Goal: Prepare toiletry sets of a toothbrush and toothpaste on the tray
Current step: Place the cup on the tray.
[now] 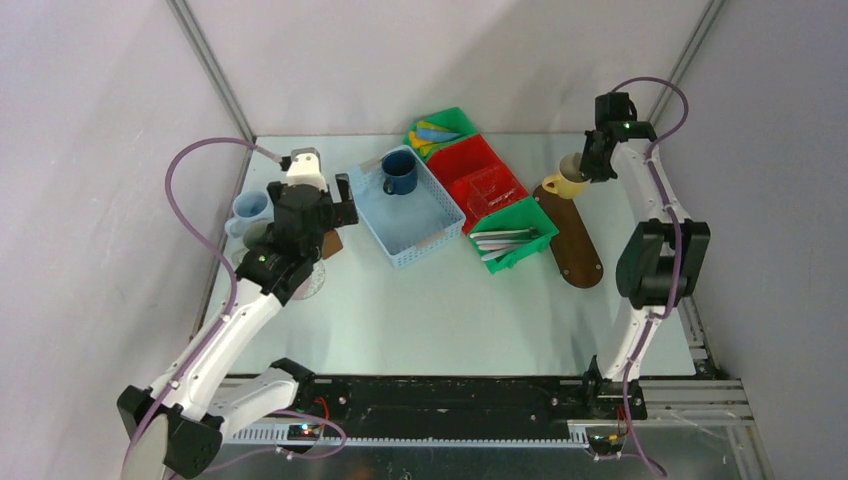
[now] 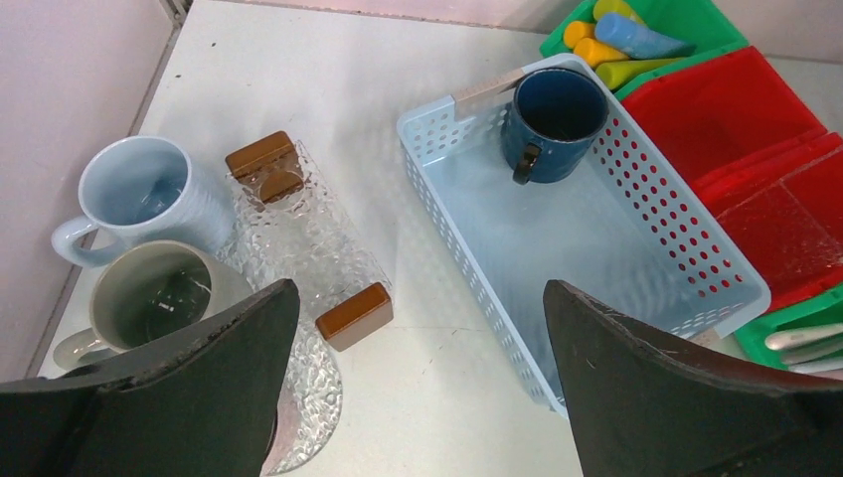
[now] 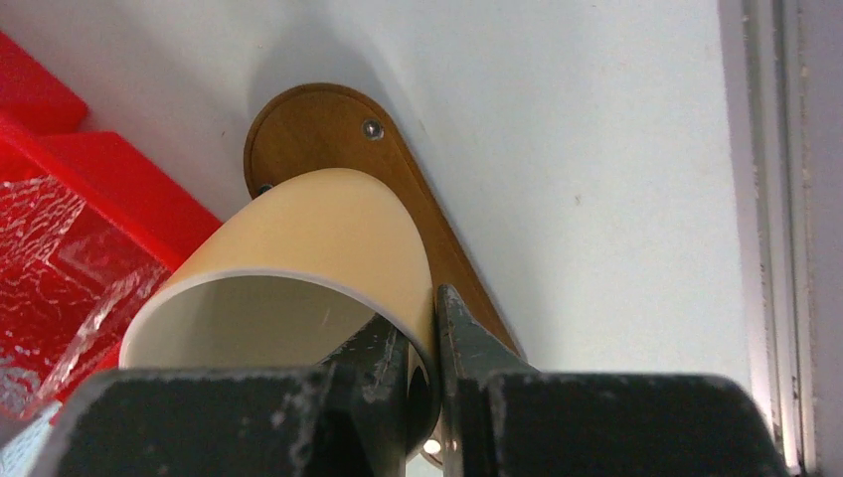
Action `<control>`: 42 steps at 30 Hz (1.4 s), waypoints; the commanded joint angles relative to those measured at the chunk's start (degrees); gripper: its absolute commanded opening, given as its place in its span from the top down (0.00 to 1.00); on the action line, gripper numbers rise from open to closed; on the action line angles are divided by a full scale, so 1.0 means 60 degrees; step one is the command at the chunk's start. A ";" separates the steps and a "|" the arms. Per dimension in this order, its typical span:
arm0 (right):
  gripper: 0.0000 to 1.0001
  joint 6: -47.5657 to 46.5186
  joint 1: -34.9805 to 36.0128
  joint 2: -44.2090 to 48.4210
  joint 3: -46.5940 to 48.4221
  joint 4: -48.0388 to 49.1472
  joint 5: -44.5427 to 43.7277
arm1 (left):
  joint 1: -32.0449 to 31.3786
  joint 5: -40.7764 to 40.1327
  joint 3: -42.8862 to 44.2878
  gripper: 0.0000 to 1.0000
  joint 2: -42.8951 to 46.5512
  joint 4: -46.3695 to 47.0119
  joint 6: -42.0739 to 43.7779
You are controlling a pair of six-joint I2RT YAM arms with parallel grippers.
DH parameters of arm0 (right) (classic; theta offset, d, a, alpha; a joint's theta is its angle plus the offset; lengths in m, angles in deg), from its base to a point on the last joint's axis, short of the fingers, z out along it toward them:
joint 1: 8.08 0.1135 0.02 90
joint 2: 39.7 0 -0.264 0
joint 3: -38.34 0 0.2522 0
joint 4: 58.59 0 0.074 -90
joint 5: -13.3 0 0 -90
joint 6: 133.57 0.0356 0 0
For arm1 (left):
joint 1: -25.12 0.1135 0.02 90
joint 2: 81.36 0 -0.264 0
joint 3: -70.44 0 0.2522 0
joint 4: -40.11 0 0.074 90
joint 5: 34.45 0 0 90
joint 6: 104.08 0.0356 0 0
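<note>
Mug placement is in hand: the right gripper [image 3: 429, 333] pinches the rim of the tilted cream ceramic mug [image 3: 318, 238] over the far end of the dark brown oval tray [image 3: 313, 124] — next it should level and release it. The left gripper [image 2: 418, 308] gapes wide, holding nothing.

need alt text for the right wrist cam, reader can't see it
The right hand is shut on the wall of a cream mug, one finger inside the rim and one outside, over the rounded end of the dark brown tray. A red bin sits at the left on the white table; whether the mug touches the tray cannot be told.
</note>
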 commanded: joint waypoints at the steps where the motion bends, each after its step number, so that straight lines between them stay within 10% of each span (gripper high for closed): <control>1: 1.00 0.0324 -0.0156 -0.0669 0.1281 -0.0043 0.0583 | 0.0066 -0.0515 -0.0056 0.00 0.0187 0.0622 0.0432; 42: 1.00 0.0326 -0.1480 -0.1873 0.1479 -0.0526 -0.0157 | 0.0075 -0.0583 -0.0207 0.00 0.0175 0.0762 0.0540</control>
